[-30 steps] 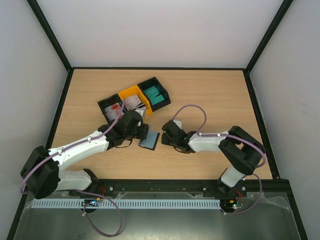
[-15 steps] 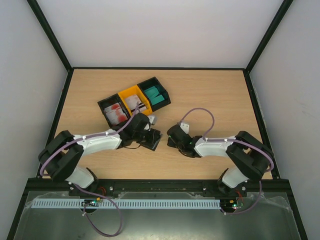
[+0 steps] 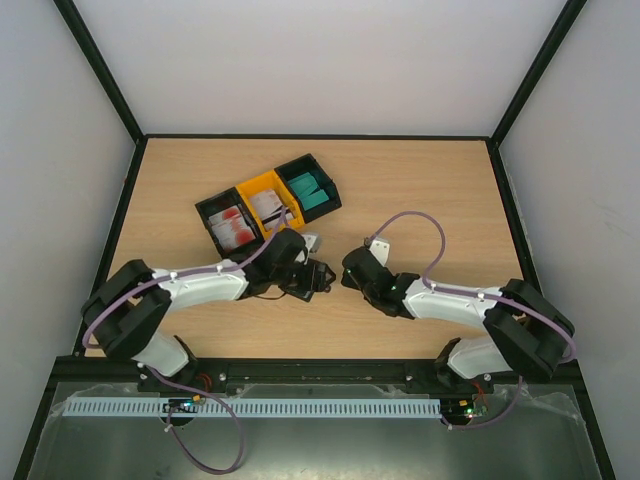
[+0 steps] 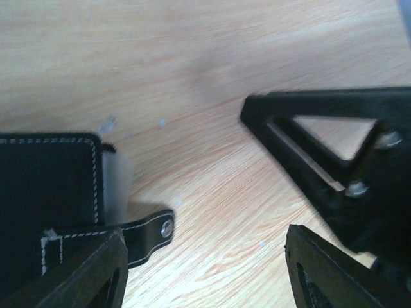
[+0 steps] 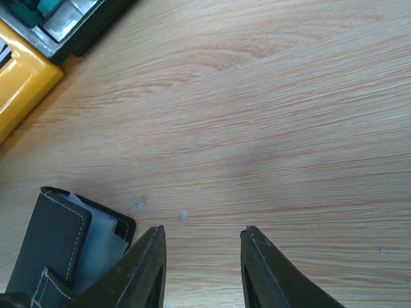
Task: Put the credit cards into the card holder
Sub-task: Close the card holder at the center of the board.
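Note:
The black card holder [image 4: 45,192] lies flat on the wood, with its snap tab [image 4: 151,231] sticking out. A clear plastic sleeve edge [image 4: 117,183] shows at its open side. My left gripper [image 4: 205,256] is open just beside it, the left finger over the holder's corner and bare table between the fingers. My right gripper [image 5: 204,240] is open too, over bare wood, with the holder [image 5: 54,247] to its lower left. In the top view both grippers [image 3: 312,277] [image 3: 350,268] nearly meet mid-table. The credit cards sit in the bins: red-and-white [image 3: 230,225], white [image 3: 268,205], teal [image 3: 312,190].
Three joined bins stand behind the grippers: black [image 3: 208,208], yellow [image 3: 252,186] and black [image 3: 300,164]. The yellow bin [image 5: 19,83] and the teal-card bin [image 5: 70,25] show at the right wrist view's top left. The right gripper's black frame [image 4: 334,160] is close by in the left wrist view.
My left gripper has opened and let go of the card holder, which now lies flat under it. The right gripper has drawn back a little and opened slightly.

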`<control>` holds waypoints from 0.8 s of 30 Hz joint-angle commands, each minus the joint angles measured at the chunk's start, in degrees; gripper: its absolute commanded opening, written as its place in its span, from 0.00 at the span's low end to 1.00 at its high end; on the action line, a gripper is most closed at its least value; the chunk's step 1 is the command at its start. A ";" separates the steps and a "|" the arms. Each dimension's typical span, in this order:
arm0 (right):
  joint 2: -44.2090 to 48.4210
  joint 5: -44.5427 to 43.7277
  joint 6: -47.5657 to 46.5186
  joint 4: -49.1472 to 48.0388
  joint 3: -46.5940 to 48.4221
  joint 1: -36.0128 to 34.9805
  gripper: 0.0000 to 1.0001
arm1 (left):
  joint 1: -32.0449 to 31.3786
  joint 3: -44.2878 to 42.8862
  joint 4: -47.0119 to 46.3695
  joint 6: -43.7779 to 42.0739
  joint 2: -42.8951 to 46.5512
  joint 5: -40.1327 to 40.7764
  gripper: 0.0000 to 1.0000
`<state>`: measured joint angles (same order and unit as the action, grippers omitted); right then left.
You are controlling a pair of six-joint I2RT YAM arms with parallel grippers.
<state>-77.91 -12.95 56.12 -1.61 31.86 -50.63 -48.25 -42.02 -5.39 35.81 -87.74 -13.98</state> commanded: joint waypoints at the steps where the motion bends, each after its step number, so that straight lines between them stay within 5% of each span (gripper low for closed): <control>1: 0.59 0.84 -3.89 1.75 0.61 0.03 0.33 | 0.05 -2.98 1.37 -1.93 4.69 0.32 0.70; 8: -3.33 9.94 -10.47 1.61 5.42 -0.39 0.33 | 3.00 -3.55 13.01 0.47 7.08 20.01 0.68; 14: -11.41 14.65 -11.19 0.44 10.24 -3.19 0.35 | 5.44 1.73 10.62 3.63 5.98 16.93 0.65; 24: -17.85 10.21 -9.89 5.37 13.57 -4.55 0.29 | 7.87 3.54 8.25 3.33 2.01 12.69 0.61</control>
<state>-94.85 0.08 46.28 -0.58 44.75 -54.89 -41.43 -39.40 4.25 39.07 -83.72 0.95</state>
